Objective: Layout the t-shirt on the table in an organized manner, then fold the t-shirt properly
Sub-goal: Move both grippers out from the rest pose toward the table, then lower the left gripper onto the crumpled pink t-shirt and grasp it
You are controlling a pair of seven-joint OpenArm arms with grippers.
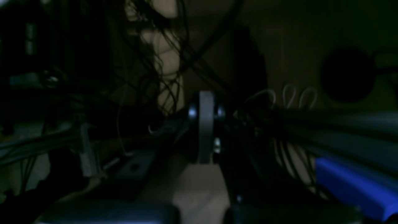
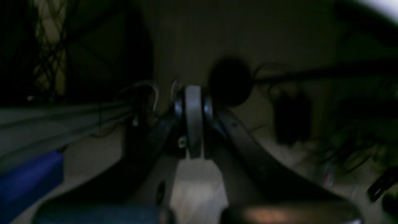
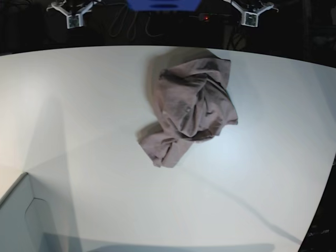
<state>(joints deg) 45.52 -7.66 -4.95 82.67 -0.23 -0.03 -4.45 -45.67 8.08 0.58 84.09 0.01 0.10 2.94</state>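
The dusty mauve t-shirt [image 3: 191, 107] lies crumpled in a heap on the white table [image 3: 94, 121], a little back of the middle. Both arms are moving behind the table's far edge, well away from the shirt. My left gripper [image 3: 251, 17] is at the back right, and my right gripper [image 3: 73, 18] is at the back left. In the dark left wrist view the left gripper [image 1: 205, 130] has its fingers pressed together on nothing. The right wrist view shows the right gripper [image 2: 194, 123] in the same state. Neither wrist view shows the shirt.
A pale grey box corner [image 3: 23, 220] juts in at the front left. A blue block [image 3: 163, 4] and cables sit behind the far edge, between the arms. The blue block also shows in the left wrist view [image 1: 351, 183] and the right wrist view [image 2: 29, 180].
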